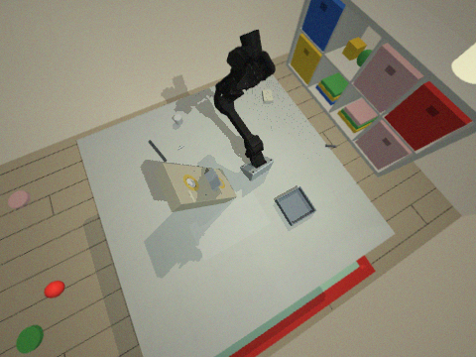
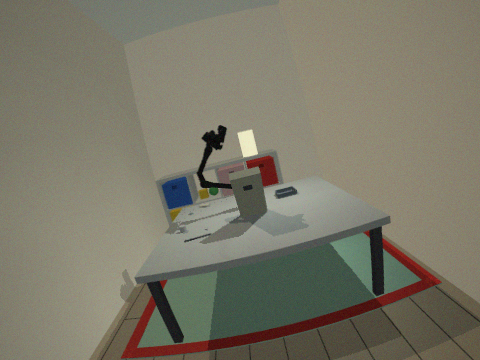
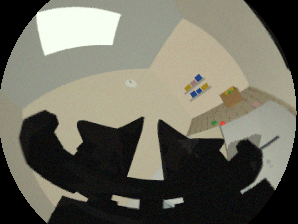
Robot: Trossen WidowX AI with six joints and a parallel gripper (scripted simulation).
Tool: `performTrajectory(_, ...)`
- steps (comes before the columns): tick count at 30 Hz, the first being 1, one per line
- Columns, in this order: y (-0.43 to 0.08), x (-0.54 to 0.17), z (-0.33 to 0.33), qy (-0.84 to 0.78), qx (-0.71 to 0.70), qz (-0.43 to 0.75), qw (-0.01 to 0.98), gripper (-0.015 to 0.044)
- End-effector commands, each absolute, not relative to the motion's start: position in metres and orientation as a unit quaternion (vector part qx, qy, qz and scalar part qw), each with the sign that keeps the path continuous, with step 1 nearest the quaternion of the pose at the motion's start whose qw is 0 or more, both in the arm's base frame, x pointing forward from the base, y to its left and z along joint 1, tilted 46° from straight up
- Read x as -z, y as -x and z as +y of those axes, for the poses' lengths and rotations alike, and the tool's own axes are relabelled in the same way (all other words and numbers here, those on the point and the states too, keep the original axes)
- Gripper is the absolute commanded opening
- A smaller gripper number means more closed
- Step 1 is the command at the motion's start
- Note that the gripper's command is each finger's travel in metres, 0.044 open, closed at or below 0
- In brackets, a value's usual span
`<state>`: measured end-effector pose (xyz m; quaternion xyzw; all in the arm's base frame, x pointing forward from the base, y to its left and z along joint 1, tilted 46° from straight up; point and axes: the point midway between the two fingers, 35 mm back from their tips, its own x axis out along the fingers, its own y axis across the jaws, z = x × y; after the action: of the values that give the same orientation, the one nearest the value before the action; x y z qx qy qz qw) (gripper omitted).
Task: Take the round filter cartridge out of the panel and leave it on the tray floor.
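Note:
The beige service panel [image 1: 175, 179] [image 2: 251, 201] stands on the table. A pale round piece [image 1: 190, 182] sits inside a yellow ring on its sloping face and looks like the cartridge; its slots are too small to make out. A second yellow ring is partly covered by a grey plate [image 1: 213, 178]. The tray [image 1: 295, 205] [image 2: 286, 192] shows nothing inside and stands apart from the panel, beyond the arm base. My gripper [image 3: 150, 120] is raised high, well away from panel and tray. Its fingers are partly open, with a narrow gap and nothing between them.
The arm base [image 1: 256, 171] stands between panel and tray. A dark rod [image 1: 158, 151] [image 2: 197, 237] lies beside the panel. A small white cylinder [image 1: 178, 118] and a cream block [image 1: 267, 95] are on the table. A shelf unit with coloured bins [image 1: 389, 76] stands past the table edge.

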<state>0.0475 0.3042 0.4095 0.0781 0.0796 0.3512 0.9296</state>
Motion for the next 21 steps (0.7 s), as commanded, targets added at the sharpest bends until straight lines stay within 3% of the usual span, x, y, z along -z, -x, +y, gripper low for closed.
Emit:
performTrajectory(1,-0.094,-0.353,0.311,-0.045,-0.248,0.107,0.962,0.0108)
performTrajectory(13,-0.227,-0.219,0.225,-0.005,0.086,0.163,0.983,0.0108)
performTrajectory(17,-0.25,-0.19,0.183,0.004,0.179,0.171,0.969,0.0108)
performTrajectory(21,-0.251,-0.189,0.181,0.005,0.183,0.171,0.968,0.0108)
